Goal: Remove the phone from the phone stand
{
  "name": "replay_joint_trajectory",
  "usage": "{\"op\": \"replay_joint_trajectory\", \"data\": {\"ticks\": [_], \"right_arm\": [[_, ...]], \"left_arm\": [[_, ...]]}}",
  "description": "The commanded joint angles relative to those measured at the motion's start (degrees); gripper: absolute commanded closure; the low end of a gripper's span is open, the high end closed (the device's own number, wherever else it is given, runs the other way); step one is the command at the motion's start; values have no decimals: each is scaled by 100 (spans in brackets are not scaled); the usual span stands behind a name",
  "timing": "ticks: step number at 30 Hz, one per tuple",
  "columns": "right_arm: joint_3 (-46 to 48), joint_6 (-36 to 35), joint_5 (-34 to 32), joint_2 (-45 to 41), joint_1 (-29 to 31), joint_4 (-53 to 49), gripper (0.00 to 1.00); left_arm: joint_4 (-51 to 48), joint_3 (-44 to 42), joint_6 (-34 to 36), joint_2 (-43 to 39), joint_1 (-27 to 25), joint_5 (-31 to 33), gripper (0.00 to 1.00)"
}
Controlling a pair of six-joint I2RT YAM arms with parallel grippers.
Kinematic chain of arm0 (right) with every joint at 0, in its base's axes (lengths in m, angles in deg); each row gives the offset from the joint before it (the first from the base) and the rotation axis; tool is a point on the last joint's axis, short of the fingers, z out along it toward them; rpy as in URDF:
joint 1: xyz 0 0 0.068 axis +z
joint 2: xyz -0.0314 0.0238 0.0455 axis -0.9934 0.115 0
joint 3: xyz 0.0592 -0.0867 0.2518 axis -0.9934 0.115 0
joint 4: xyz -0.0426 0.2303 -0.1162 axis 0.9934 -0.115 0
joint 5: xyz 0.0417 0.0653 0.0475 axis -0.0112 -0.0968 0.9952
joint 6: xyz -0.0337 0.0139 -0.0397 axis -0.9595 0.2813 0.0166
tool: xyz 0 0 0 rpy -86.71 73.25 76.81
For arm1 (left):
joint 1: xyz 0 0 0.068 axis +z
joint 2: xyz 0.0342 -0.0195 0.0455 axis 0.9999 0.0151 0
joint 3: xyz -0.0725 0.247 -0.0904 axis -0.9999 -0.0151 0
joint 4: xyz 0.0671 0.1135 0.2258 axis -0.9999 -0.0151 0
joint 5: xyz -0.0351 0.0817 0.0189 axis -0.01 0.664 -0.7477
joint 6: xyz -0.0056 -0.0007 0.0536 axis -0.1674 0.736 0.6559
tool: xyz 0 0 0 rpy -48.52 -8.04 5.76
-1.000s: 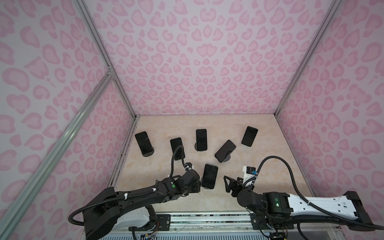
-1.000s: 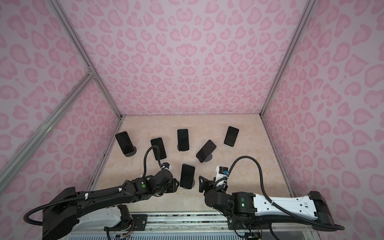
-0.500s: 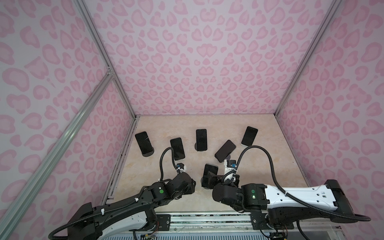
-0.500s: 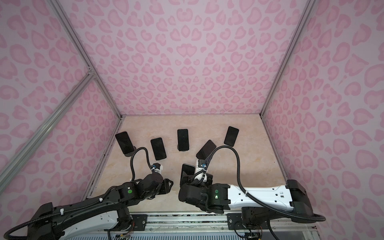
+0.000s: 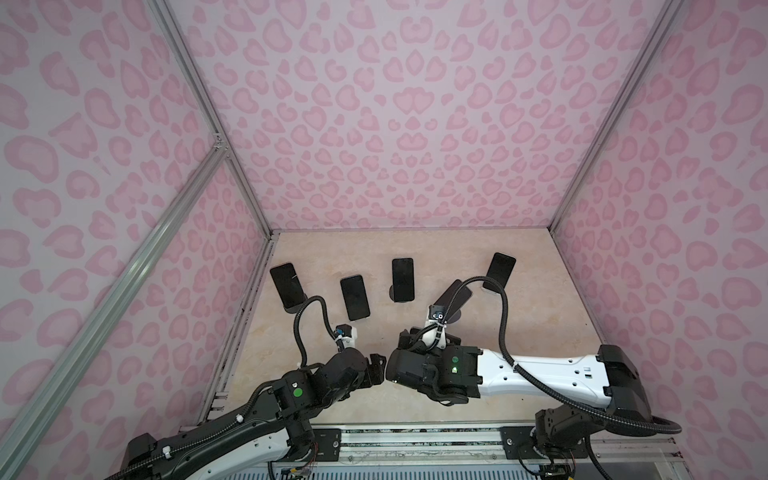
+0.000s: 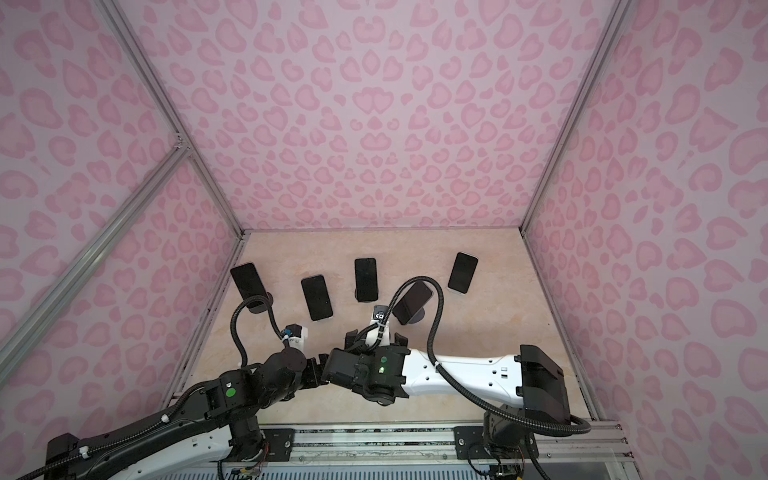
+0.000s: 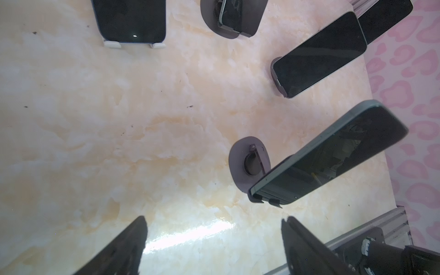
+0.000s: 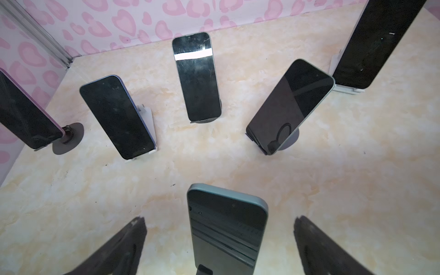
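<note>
The phone (image 8: pixel 226 228), dark-screened with a grey-green edge, leans on its dark grey phone stand (image 7: pixel 247 162) at the front of the table. My right gripper (image 8: pixel 220 221) is open and above the phone's upper end, with its fingers (image 8: pixel 128 242) not yet either side of it. In both top views the right wrist (image 5: pixel 428 338) hides this phone. The left wrist view shows the same phone (image 7: pixel 328 154) off to one side. My left gripper (image 7: pixel 214 221) is open over bare table with nothing between its jaws. In a top view the left gripper (image 5: pixel 376 368) sits beside the right forearm.
Several other dark phones stand on stands in an arc behind, from the far-left one (image 5: pixel 286 284) to the far-right one (image 5: pixel 500 268). The tilted phone (image 8: pixel 290 104) stands closest behind the right gripper. Pink patterned walls (image 5: pixel 415 124) enclose the marble tabletop (image 6: pixel 498 324).
My left gripper has drawn up and to the left, away from the front phone, and opened. The right arm has swung left over the front phone, its open jaws not yet either side of it.
</note>
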Motion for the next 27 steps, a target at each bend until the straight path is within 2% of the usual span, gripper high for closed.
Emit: {"op": "replay_joint_trajectory", "data": {"ticks": [1, 2, 12, 20, 27], "right_arm": [[-43, -65, 67, 147, -70, 69, 1], [-87, -72, 84, 215, -103, 67, 1], [-298, 306, -206, 602, -154, -190, 1], [-432, 692, -489, 795, -154, -505, 1], [-367, 422, -388, 860, -306, -172, 1]], "left_arm": [[-297, -22, -125, -193, 7, 298, 5], [-367, -26, -167, -245, 8, 363, 1], [-710, -96, -312, -659, 7, 584, 2], [-576, -288, -357, -1178, 7, 625, 2], [-572, -503, -420, -1694, 7, 783, 3]]}}
